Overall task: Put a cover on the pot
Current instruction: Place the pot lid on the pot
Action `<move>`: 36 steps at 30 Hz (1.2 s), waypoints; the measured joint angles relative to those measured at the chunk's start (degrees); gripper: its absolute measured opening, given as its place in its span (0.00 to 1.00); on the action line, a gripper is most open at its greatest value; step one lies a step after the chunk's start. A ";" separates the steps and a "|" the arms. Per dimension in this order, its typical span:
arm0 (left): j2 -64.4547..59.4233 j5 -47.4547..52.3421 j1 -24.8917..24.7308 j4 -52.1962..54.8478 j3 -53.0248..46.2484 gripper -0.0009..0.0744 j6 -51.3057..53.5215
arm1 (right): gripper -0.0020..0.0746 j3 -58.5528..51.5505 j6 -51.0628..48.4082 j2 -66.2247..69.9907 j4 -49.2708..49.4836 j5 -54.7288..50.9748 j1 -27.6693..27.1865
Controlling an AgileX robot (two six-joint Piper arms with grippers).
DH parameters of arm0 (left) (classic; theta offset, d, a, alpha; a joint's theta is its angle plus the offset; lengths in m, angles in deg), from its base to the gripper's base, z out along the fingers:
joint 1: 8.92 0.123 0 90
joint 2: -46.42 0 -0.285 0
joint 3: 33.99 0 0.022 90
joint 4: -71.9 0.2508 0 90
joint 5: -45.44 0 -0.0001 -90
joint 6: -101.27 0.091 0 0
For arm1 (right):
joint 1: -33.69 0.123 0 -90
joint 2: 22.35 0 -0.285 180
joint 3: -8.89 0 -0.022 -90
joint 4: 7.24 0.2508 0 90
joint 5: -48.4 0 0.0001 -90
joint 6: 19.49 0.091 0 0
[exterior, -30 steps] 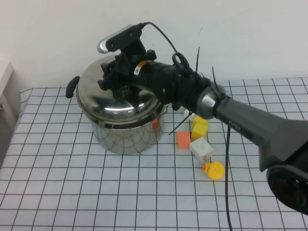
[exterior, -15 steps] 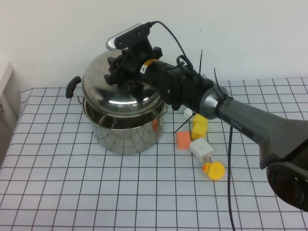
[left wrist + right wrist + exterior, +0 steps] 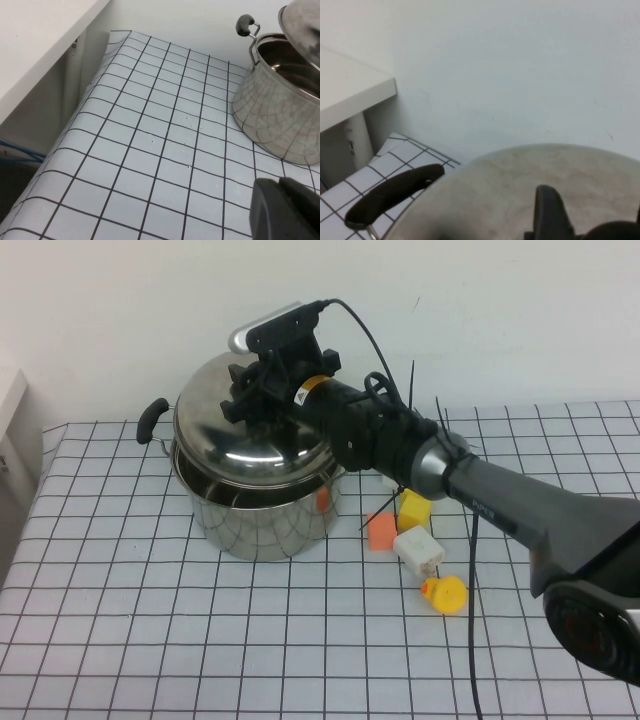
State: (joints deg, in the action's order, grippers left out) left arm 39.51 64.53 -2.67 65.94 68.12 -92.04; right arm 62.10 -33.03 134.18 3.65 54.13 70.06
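Observation:
The pot (image 3: 262,518), shiny steel with black side handles (image 3: 150,418), stands at the back left of the checked table. My right gripper (image 3: 258,395) is shut on the black knob of the domed steel lid (image 3: 250,445) and holds it tilted just over the pot's mouth, with a gap at the pot's left rim. In the right wrist view the lid (image 3: 510,190) fills the lower part under the right gripper (image 3: 592,220). My left gripper (image 3: 285,210) is shut and empty, well above the table left of the pot (image 3: 280,120).
An orange block (image 3: 381,531), a yellow block (image 3: 415,508), a white block (image 3: 418,550) and a yellow duck (image 3: 445,593) lie right of the pot. A white shelf (image 3: 40,45) stands beyond the table's left edge. A wall runs behind.
My right gripper has moved down and a little right with the lid. The lid has come nearer to the pot's rim and a gap shows on the left.

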 joint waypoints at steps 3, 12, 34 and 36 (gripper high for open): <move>0.00 0.00 0.00 0.00 0.00 0.01 0.00 | 0.46 0.00 0.26 0.49 0.00 0.62 0.00; 0.00 0.00 0.00 0.00 0.00 0.01 0.00 | 0.46 0.00 0.34 1.69 0.00 0.84 0.00; 0.00 0.00 0.00 0.00 0.00 0.01 0.15 | 0.46 0.05 3.14 1.91 0.00 1.99 0.00; 0.00 0.00 0.00 0.00 0.00 0.01 0.15 | 0.46 0.05 3.28 1.91 0.00 2.13 0.00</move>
State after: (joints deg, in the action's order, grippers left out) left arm 39.51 64.53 -2.67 65.94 68.12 -91.89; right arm 62.15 -29.75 136.09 3.65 56.26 70.06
